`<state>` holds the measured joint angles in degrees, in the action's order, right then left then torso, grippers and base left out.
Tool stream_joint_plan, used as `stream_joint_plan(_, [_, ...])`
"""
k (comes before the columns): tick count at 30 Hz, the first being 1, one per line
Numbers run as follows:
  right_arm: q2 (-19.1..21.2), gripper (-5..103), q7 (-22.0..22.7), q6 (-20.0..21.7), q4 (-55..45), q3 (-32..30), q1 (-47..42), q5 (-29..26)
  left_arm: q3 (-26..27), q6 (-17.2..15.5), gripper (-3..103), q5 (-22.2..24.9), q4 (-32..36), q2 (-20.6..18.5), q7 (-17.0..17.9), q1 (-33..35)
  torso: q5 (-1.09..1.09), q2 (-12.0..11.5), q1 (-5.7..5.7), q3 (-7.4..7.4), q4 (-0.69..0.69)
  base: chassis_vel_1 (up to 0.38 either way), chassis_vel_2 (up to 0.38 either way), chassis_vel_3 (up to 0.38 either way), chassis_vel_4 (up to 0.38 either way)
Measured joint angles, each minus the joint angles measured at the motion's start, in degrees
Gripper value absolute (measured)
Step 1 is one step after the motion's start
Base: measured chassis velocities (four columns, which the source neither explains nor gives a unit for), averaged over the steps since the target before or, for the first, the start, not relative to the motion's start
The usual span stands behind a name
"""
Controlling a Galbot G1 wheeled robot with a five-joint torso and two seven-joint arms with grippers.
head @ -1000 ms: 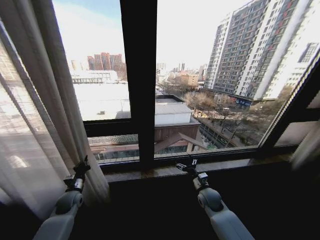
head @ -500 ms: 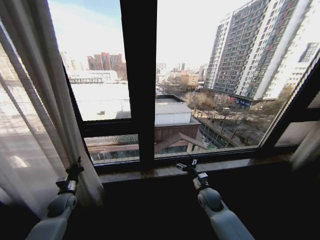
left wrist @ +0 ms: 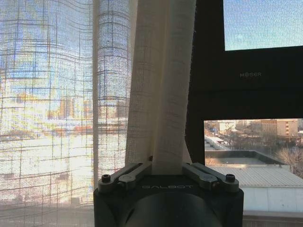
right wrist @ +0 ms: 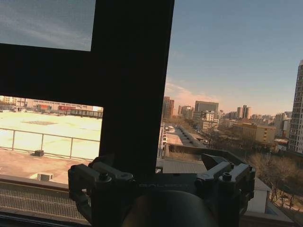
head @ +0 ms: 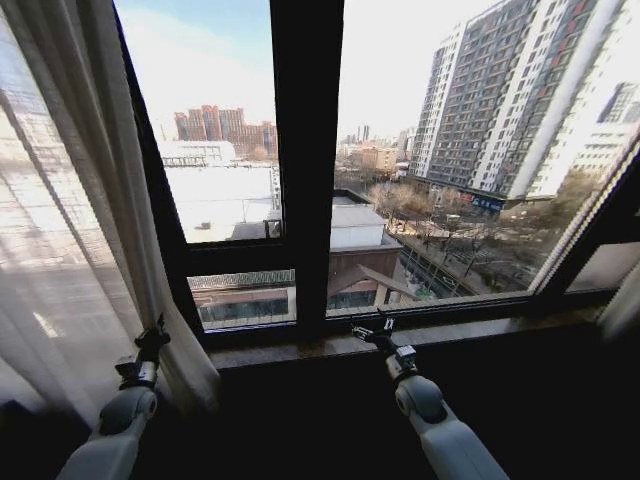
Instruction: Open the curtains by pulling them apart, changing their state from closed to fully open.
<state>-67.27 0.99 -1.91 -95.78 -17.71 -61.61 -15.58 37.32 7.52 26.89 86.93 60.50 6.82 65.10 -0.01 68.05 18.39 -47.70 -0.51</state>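
The left curtain (head: 70,200) hangs sheer white on the left of the window, with cream-beige folds bunched along its inner edge. My left gripper (head: 150,345) is low at that edge. In the left wrist view the left gripper (left wrist: 165,171) is shut on a bunched fold of the curtain (left wrist: 163,94), which rises straight up from between the fingers. A pale strip of the right curtain (head: 622,300) shows at the far right edge. My right gripper (head: 375,328) hovers by the window sill below the middle bar. In the right wrist view it (right wrist: 161,177) is open with nothing in it.
A thick dark window frame bar (head: 305,150) runs upright through the middle, with a cross bar (head: 230,255) on the left pane. The stone sill (head: 450,325) runs under the glass, above a dark wall. City buildings lie outside.
My left gripper has drawn the curtain fold a little further left, uncovering more of the left pane. The head camera has shifted slightly left. The right arm has not moved.
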Motion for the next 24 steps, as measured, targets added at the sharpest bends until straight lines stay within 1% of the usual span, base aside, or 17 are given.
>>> stream_joint_plan(2, [0.0,100,0.0,0.0,0.0,0.0,0.0,0.0,-0.05,0.0,0,-0.01,-0.01,0.02,0.0,-0.11,0.01,0.0,0.0,0.0,0.02,0.337,0.331,-0.34,-0.276])
stream_joint_plan(5, [0.0,100,0.0,0.0,0.0,0.0,0.0,0.0,-0.06,0.0,0,-0.02,0.0,0.03,0.0,-0.22,0.0,0.01,-0.01,0.01,0.0,0.346,0.33,-0.346,-0.295])
stream_joint_plan(12, [0.0,100,0.0,0.0,0.0,0.0,0.0,0.0,0.0,0.07,0,0.0,0.0,-0.09,0.02,-0.39,0.0,0.0,0.0,0.01,0.02,0.355,0.355,-0.37,-0.354])
stream_joint_plan(16, [0.0,100,0.0,0.0,0.0,0.0,0.0,0.0,0.02,0.16,0,0.01,-0.01,-0.09,0.06,-0.4,0.02,0.01,-0.01,0.01,0.0,0.349,0.356,-0.351,-0.378])
stream_joint_plan(18, [-0.02,100,-0.01,0.0,0.0,0.01,0.0,0.0,0.07,0.27,0,0.01,0.0,-0.1,0.12,-0.37,0.01,0.01,-0.01,0.01,0.02,0.299,0.283,-0.3,-0.288])
stream_joint_plan(22, [-0.02,100,-0.01,0.0,0.0,0.01,0.0,0.0,0.12,0.34,0,0.01,0.06,-0.08,0.22,-0.13,-0.02,0.01,-0.01,0.01,0.03,0.204,0.214,-0.168,-0.19])
stream_joint_plan(24, [-0.02,100,-0.01,0.0,-0.01,0.01,0.0,0.0,0.15,0.38,0,0.0,0.14,0.02,0.28,0.06,-0.03,0.02,-0.01,0.01,0.02,0.086,0.044,-0.063,-0.061])
